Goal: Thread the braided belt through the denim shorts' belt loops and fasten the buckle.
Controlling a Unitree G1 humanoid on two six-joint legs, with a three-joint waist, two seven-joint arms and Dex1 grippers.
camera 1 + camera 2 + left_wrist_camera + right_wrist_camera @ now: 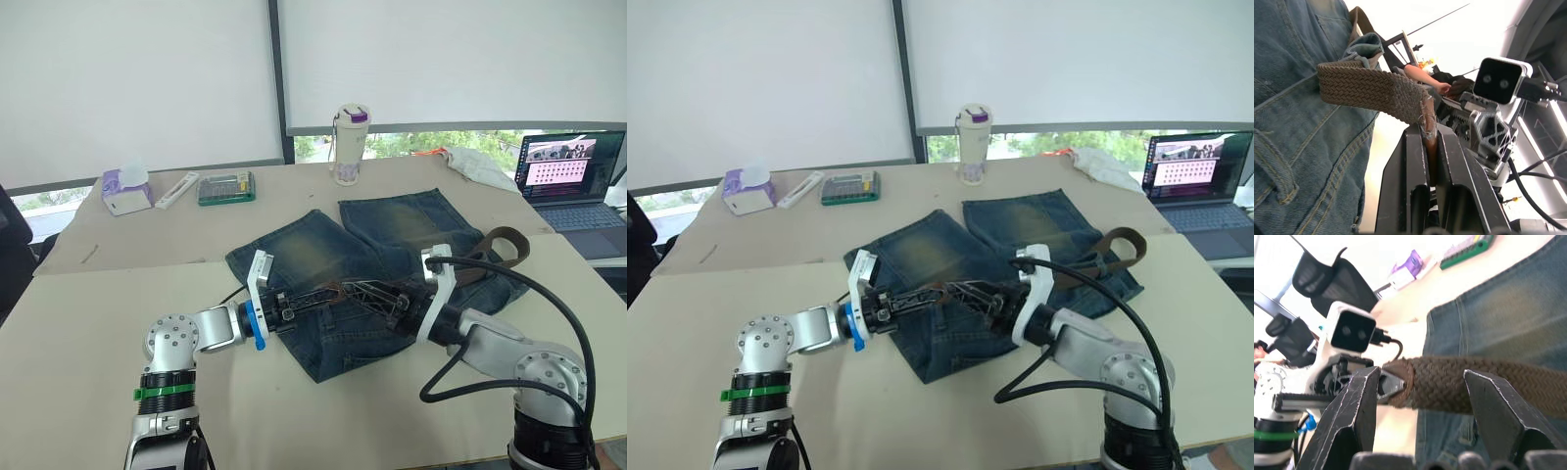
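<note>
The denim shorts [392, 230] lie flat in the middle of the table. The braided belt [502, 245] curls in a brown loop at their right side and runs left along the waistband. It comes out of a belt loop [1364, 48]. My left gripper [328, 291] is shut on the belt's worn tip [1429, 131]. My right gripper [364, 289] faces it from the right. It stands part open in front of the braided strap [1449, 381], which runs across beyond its fingertips. The buckle is hidden.
At the table's far side stand a white tumbler [350, 132], a green case [226, 187], a white strip [176, 189] and a tissue box [125, 191]. An open laptop [573, 176] and a white cloth [480, 164] lie at the far right.
</note>
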